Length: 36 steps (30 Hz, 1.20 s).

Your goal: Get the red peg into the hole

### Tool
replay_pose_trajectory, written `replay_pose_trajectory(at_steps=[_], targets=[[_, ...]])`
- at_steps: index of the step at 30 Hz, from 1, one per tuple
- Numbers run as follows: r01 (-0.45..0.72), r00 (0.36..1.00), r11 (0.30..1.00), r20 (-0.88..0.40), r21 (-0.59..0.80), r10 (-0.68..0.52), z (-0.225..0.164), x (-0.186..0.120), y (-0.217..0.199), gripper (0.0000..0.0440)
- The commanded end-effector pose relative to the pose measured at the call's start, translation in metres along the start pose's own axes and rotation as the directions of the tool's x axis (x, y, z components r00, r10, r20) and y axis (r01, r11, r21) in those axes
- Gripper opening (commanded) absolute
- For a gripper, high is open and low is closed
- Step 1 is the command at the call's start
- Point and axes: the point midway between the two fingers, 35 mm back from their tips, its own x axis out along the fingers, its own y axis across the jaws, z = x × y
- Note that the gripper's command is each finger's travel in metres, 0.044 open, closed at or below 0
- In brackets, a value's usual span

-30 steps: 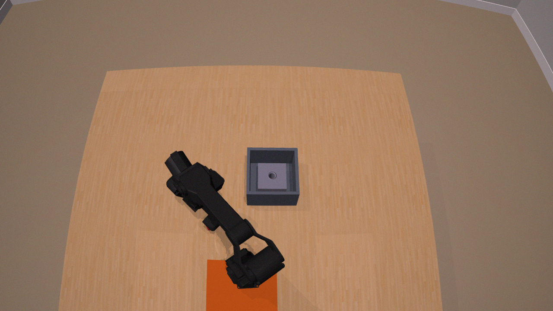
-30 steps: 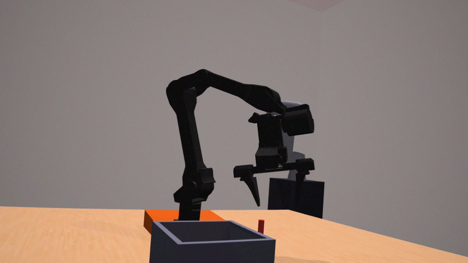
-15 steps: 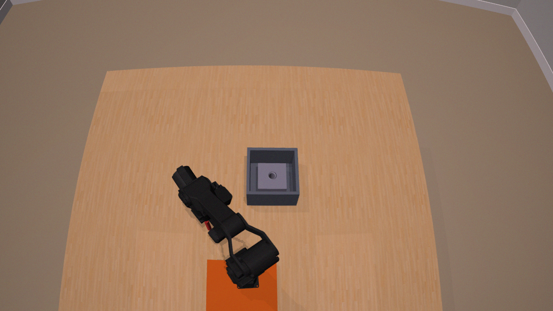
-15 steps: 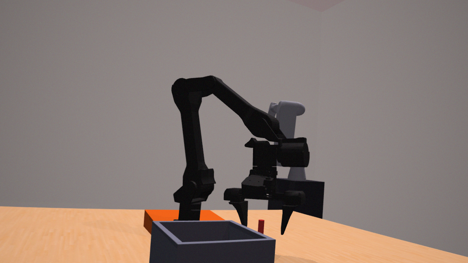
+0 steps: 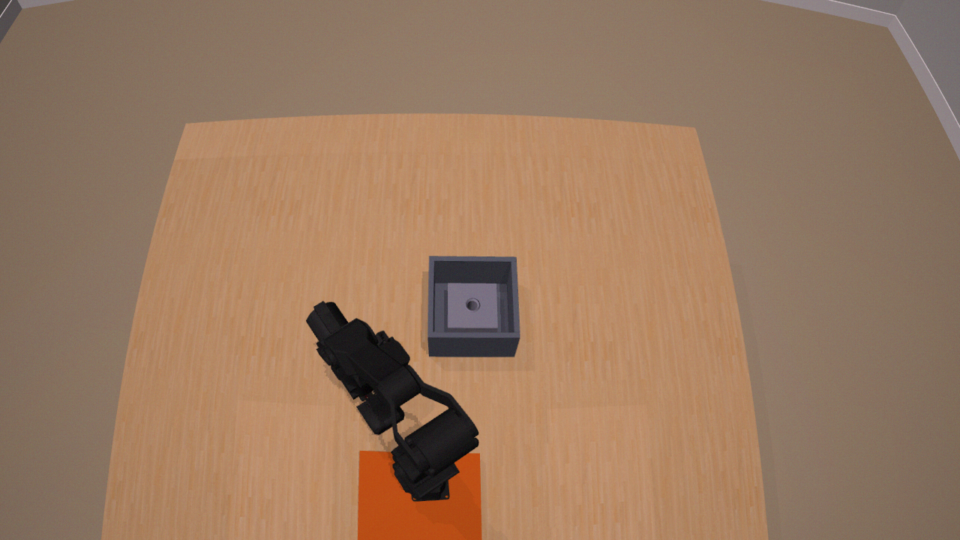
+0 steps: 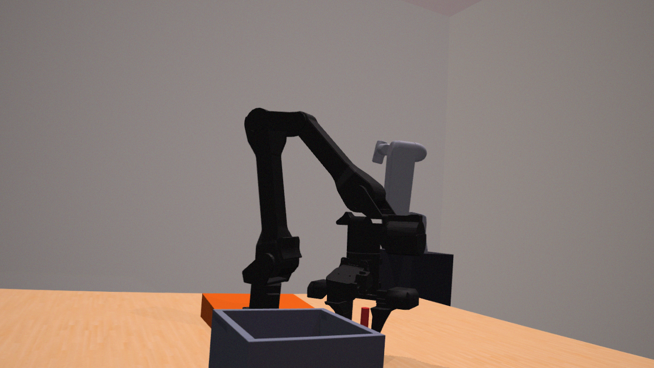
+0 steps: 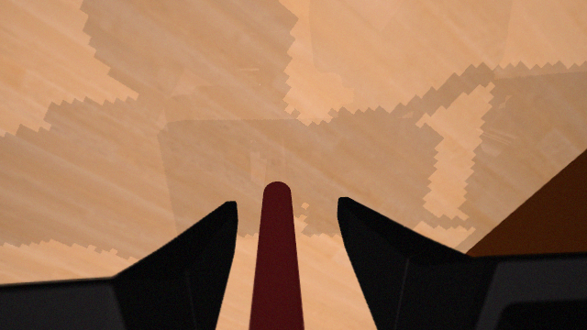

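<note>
Red and upright, the peg [image 6: 364, 316] [image 7: 277, 257] stands on the wooden table [image 5: 590, 255] [image 6: 493, 338] [image 7: 220, 55] between the claw's [image 6: 363, 322] [image 7: 287, 206] spread fingers, a gap showing on each side in the wrist view, so nothing is pinched. Its long axis runs roughly along the fingers, which suits a straight inward squeeze; the peg looks slightly nearer one finger, so that one may touch first and nudge it. The open box [image 5: 472, 334] [image 6: 315, 338] stands apart, its plate [image 5: 460, 319] unfilled

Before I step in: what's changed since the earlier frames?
The claw came down around the red peg, and its fingers drew closer together; gaps show on both sides of the peg, so nothing is gripped. From above, the wrist end swung back toward the orange base block. Peg, open box and holed plate look unmoved.
</note>
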Motion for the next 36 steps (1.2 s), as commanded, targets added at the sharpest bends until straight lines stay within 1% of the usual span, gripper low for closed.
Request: replay_pose_trajectory(at_steps=[1, 6, 15, 23, 36], targets=[[0.015, 1.000, 1.000, -0.026, 0.011, -0.014, -0.001, 0.001, -0.003, 0.0127], [0.021, 0.998, 1.000, -0.058, 0.010, -0.020, 0.000, -0.001, -0.002, 0.0000], [-0.021, 0.999, 0.997, 0.038, -0.071, 0.024, 0.019, -0.026, 0.002, 0.0000], [-0.050, 0.991, 0.989, 0.115, -0.138, 0.066, 0.038, -0.056, 0.008, 0.0000], [-0.079, 0.968, 0.982, 0.222, -0.170, 0.117, 0.081, -0.103, 0.021, 0.0000]])
